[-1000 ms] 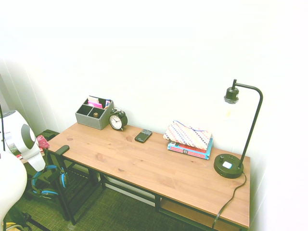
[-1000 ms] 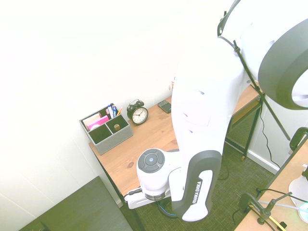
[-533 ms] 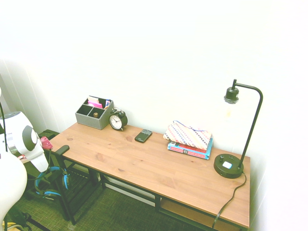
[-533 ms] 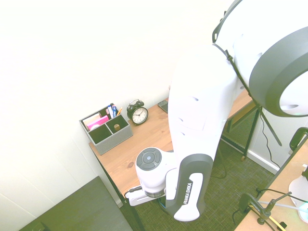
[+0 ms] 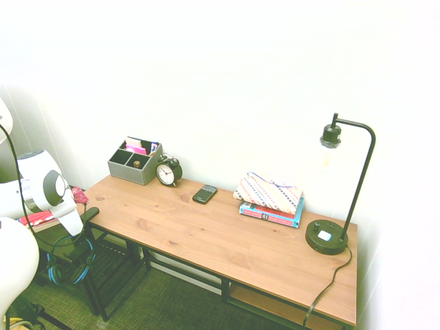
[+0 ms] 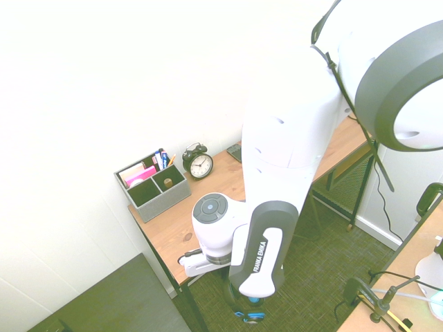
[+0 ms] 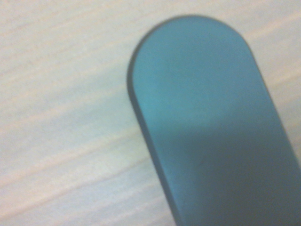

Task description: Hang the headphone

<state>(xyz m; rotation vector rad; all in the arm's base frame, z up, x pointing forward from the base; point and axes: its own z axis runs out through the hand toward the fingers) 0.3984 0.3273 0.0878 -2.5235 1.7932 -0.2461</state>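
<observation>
The headphone (image 5: 85, 268), blue-banded, is low beside the desk's left end, under a black peg (image 5: 90, 213) that sticks out from the desk (image 5: 206, 234). I cannot tell whether it rests on the peg. A blue part of the headphone (image 6: 252, 316) shows below the arm in the second exterior view. My gripper (image 5: 75, 230) is at the peg, just above the headphone, mostly hidden by the white wrist. In the wrist view a rounded dark teal tab (image 7: 211, 132) fills the picture over pale wood grain.
On the desk stand a grey organiser (image 5: 134, 163), an alarm clock (image 5: 167, 172), a phone (image 5: 204, 194), a folded cloth on books (image 5: 269, 196) and a black lamp (image 5: 328, 234). A pink item (image 5: 41, 218) lies behind the arm. A black frame runs under the desk.
The wrist has lifted and shifted toward the desk's end. The headphone now sits lower than before and shows below the arm in the second exterior view.
</observation>
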